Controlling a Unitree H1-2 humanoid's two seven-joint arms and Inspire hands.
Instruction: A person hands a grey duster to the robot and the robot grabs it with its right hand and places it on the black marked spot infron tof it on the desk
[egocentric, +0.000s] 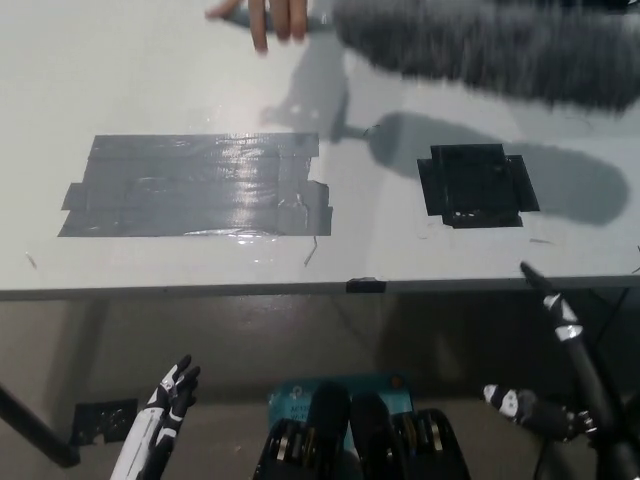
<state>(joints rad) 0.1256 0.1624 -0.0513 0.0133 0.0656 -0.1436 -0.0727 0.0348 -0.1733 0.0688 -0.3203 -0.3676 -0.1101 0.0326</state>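
Stretching along the desk's (150, 70) far right edge, a fluffy, blurred grey duster (490, 45) was held by a person's hand (268, 18); the black right hand (545, 375) was spread empty at the near edge.

One grey duster (490, 50), two tape patches (grey (195, 185), black (475, 185)), one person's hand (265, 15), two robot hands.

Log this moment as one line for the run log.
fluffy grey duster: held by person's hand | black marked spot: bare | right hand: at desk's near edge | left hand: resting low
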